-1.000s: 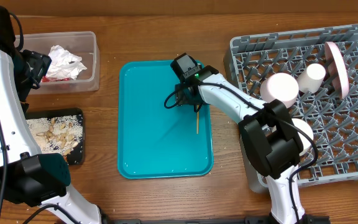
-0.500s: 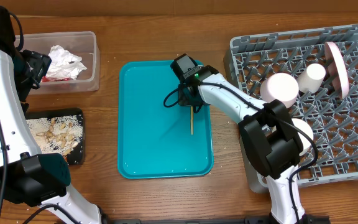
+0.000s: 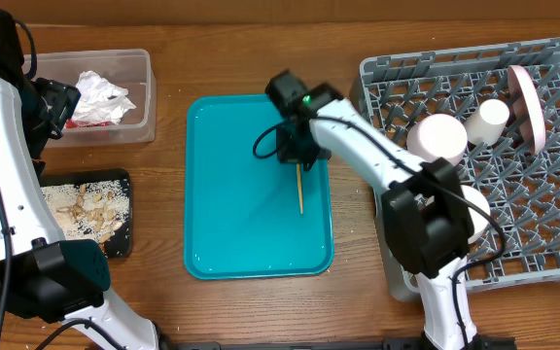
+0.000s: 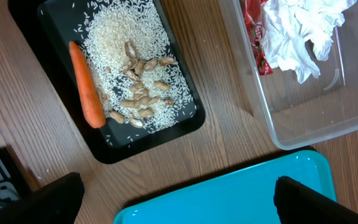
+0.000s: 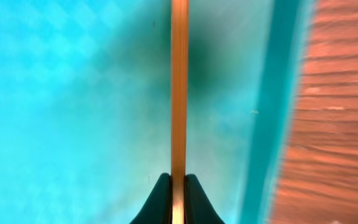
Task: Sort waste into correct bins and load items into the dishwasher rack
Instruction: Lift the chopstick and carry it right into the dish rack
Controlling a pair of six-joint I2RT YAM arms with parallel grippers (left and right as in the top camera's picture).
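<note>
Holding the wooden stick [image 5: 179, 93] is the step in hand, and the right gripper [image 5: 178, 186] has it: the two fingertips are closed together on one end of the stick, which runs straight out from them over the teal tray [image 3: 231, 194], near the tray's right rim. A shadow lies beside the stick in the right wrist view (whether its far end rests on the tray cannot be told).

The left gripper [image 4: 179, 202] hangs with its fingers wide apart and nothing between them, above the black tray [image 4: 114, 152] with the carrot [image 4: 84, 84] and the clear tub [image 4: 303, 134] with the napkins [image 4: 297, 37].

Assessment: the grip sits at the very end, so the stick is likely to pivot between the pads if swung fast. A straight lift should come first, until the free end is above the tray rim, then a slow carry to the right toward the dishwasher rack [image 3: 542, 224].

The rack already holds a bowl [image 3: 437, 136], a cup [image 3: 489, 119] and an upright plate [image 3: 526, 107]; an unoccupied cell should be chosen. A stick this thin could slip through the lattice, so it seems better lowered close before the fingers part.
</note>
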